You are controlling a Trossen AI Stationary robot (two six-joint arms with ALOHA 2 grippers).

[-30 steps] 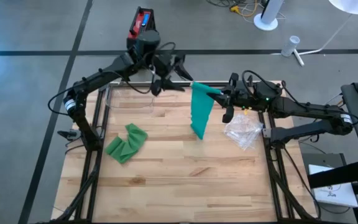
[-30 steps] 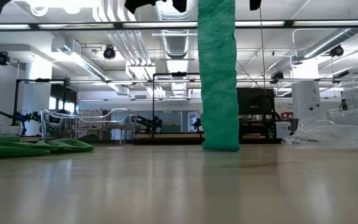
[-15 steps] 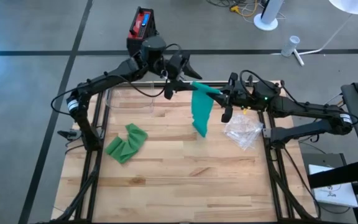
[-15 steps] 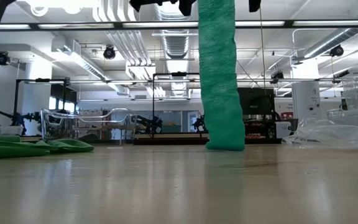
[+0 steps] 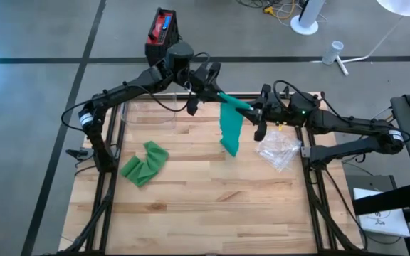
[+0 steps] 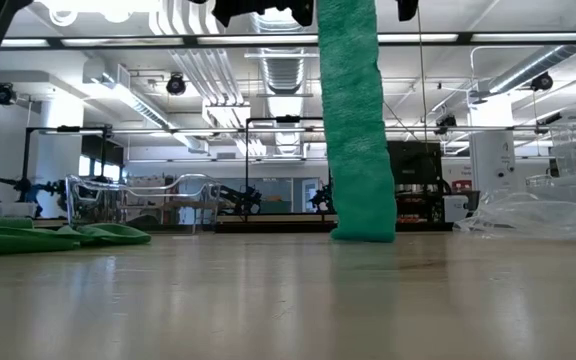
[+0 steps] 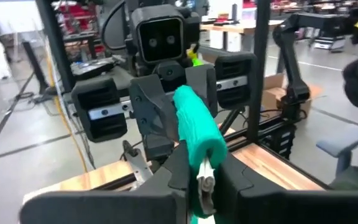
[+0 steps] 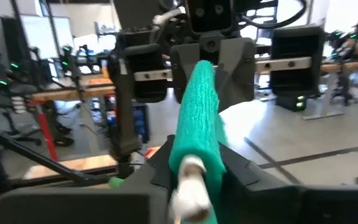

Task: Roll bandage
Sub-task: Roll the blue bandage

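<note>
- High view: two dark arms meet over the far edge of the wooden table [image 5: 212, 206]. One green bandage [image 5: 230, 128] is strung between them, its free length hanging down toward the boards. The left gripper [image 5: 206, 91] and the right gripper [image 5: 257, 114] face each other, each at one end of the raised part. A second green bandage [image 5: 144, 163], crumpled, lies on the left side of the table, well apart. One clear plastic bag [image 5: 279, 150] sits by the right edge, and one clear container [image 5: 148, 112] near the far left corner.
- Low view: the hanging bandage drops as one green column, its lower end at the tabletop. The crumpled one lies at far left, the plastic bag at far right.
- Left wrist view: the left gripper's two fingers [image 7: 178, 171] are pinched together on the green roll, with the other arm's gripper just beyond.
- Right wrist view: the right gripper's two fingers [image 8: 244, 171] flank the same bandage closely; I cannot tell if they still pinch it. People are at the left and right edges of the view.
</note>
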